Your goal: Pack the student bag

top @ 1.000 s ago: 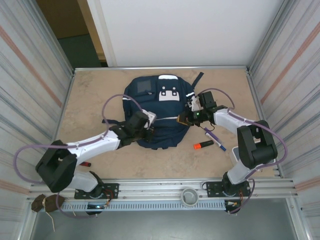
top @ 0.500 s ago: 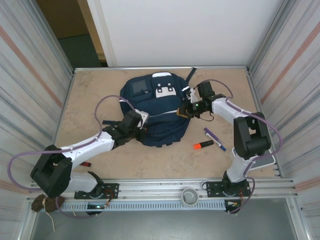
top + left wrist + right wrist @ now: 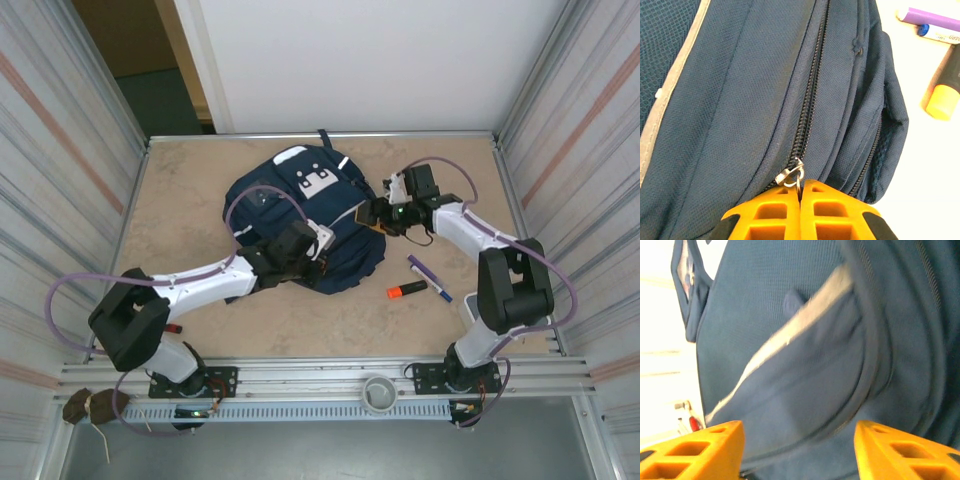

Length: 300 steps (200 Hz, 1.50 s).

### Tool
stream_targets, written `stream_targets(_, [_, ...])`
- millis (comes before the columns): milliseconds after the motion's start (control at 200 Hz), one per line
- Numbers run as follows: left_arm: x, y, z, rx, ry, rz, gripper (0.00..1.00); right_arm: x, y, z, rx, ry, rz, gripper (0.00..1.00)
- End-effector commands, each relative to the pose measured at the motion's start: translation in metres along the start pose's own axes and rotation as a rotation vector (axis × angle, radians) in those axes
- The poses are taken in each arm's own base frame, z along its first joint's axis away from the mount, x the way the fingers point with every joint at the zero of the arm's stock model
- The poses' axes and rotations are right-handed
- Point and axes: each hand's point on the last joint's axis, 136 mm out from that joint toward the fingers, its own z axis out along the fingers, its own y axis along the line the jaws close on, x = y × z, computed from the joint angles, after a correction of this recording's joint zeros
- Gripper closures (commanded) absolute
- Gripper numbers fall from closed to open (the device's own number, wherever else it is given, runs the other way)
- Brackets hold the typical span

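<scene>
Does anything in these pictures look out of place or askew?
The backpack lies skewed on the table, not square to its edges. The highlighter and the purple pen lie loose beside it, unpacked. The left jaws pinch the zip pull.

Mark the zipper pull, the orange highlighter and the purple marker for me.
zipper pull (image 3: 791, 175): left wrist view, on its metal ring.
orange highlighter (image 3: 407, 290): top external view, on the middle of its body.
purple marker (image 3: 428, 277): top external view, on the middle of its barrel.

The student bag (image 3: 300, 215) blocks the middle of the table (image 3: 180, 190). At its far left the surface is free. To its right lie a purple marker (image 3: 428, 277) and an orange highlighter (image 3: 407, 290).
</scene>
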Motion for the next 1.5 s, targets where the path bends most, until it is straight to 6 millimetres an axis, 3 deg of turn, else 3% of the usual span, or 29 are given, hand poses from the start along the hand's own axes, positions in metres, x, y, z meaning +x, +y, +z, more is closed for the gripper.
stream_targets(0, [-0.025, -0.017, -0.004, 0.063, -0.077, 0.016, 1.0, 0.007, 0.022, 0.0, -0.06, -0.013, -0.006, 0.36])
stream_targets(140, [-0.02, -0.013, -0.004, 0.046, -0.071, 0.012, 1.0, 0.015, 0.018, 0.016, -0.023, 0.003, 0.012, 0.36])
stream_targets(291, [-0.014, -0.01, -0.004, 0.034, -0.063, 0.011, 1.0, 0.015, 0.017, 0.032, -0.007, 0.001, 0.031, 0.43])
stream_targets(341, [-0.012, -0.008, -0.005, 0.022, -0.058, 0.02, 1.0, 0.012, 0.016, 0.034, 0.0, -0.011, 0.034, 0.51])
stream_targets(446, [-0.004, 0.004, -0.011, -0.037, -0.045, 0.045, 1.0, 0.004, 0.002, 0.029, 0.046, -0.053, 0.047, 0.84])
stream_targets(591, [0.012, 0.032, -0.026, -0.123, -0.03, 0.03, 1.0, 0.001, -0.005, 0.017, 0.047, -0.082, 0.049, 1.0])
stream_targets(877, [0.038, 0.12, -0.048, -0.331, -0.015, -0.181, 1.0, 0.009, 0.012, 0.018, -0.009, -0.041, 0.007, 1.0])
stream_targets(932, [0.036, 0.127, -0.048, -0.346, -0.015, -0.2, 1.0, 0.013, 0.02, 0.023, -0.024, -0.022, -0.01, 1.0])
stream_targets(1017, [0.031, 0.128, -0.047, -0.351, -0.012, -0.191, 0.87, 0.02, 0.029, 0.032, -0.043, 0.012, -0.029, 1.0])
stream_targets(1112, [0.026, 0.129, -0.052, -0.358, -0.007, -0.177, 0.68, 0.026, 0.029, 0.03, -0.03, 0.028, -0.048, 0.89])
stream_targets(1182, [0.019, 0.122, -0.059, -0.326, -0.033, -0.155, 0.56, 0.027, 0.02, 0.018, 0.023, 0.013, -0.069, 0.74])
stream_targets(1277, [0.003, 0.101, -0.067, -0.273, -0.107, -0.064, 0.42, 0.026, 0.005, -0.008, 0.104, -0.034, -0.095, 0.54])
stream_targets(1348, [-0.011, 0.078, -0.067, -0.234, -0.163, 0.053, 0.33, 0.023, -0.005, -0.028, 0.144, -0.082, -0.095, 0.45])
stream_targets(1498, [-0.034, 0.04, -0.044, -0.185, -0.124, 0.256, 0.24, 0.009, -0.028, -0.059, 0.222, -0.167, -0.072, 0.29])
